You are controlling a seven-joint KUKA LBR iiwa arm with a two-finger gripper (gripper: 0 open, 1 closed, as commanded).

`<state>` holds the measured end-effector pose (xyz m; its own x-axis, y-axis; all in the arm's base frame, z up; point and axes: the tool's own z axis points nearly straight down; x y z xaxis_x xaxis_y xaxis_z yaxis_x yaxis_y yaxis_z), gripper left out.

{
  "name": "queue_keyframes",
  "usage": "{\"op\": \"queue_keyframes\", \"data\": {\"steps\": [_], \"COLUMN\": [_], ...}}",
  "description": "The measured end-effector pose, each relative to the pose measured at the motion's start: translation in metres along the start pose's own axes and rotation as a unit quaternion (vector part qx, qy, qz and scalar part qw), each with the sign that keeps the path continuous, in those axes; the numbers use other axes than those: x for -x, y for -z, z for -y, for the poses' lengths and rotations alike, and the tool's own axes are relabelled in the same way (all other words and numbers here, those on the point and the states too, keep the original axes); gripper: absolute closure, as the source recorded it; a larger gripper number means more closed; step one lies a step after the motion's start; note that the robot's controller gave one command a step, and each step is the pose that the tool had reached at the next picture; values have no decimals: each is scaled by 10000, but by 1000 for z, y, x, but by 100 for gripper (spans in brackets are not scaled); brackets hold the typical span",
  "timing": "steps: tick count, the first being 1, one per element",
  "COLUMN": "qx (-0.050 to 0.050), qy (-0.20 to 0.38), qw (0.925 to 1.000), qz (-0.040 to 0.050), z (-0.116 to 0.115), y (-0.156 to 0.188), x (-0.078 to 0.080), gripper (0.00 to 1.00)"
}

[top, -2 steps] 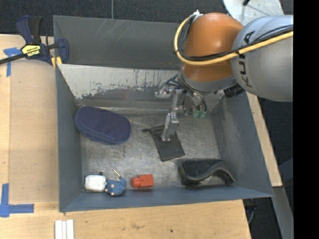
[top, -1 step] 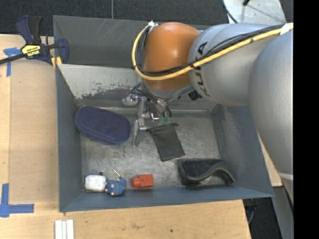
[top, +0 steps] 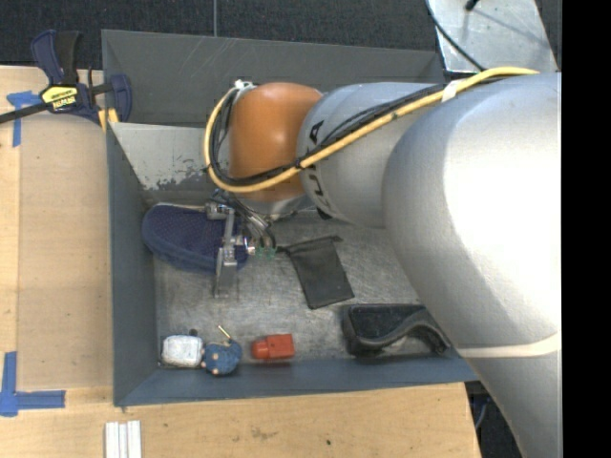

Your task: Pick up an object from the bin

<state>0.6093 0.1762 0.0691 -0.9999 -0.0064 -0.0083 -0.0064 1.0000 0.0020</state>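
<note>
My gripper (top: 227, 273) hangs below the orange wrist cover in the left half of the bin, its metal fingers pointing down toward the floor. A dark blue rounded pouch (top: 179, 237) lies just left of the fingers, touching or nearly touching them. To the right of the gripper a flat dark grey rectangular piece (top: 321, 271) lies on the bin floor. I see nothing between the fingers.
Along the near wall lie a white lump (top: 180, 351), a small blue object (top: 224, 358) and a red block (top: 273, 347). A black curved object (top: 391, 332) sits at the near right, partly under the arm. The arm covers the bin's right side.
</note>
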Motion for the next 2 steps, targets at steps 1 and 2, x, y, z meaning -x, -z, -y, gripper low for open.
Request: {"op": "queue_keyframes", "data": {"steps": [1, 2], "qx": [15, 4], "qy": [-10, 1263], "qw": [10000, 9920], "qz": [53, 16], "z": [1, -2], "y": [7, 170], "x": [4, -18], "gripper": [100, 100]}}
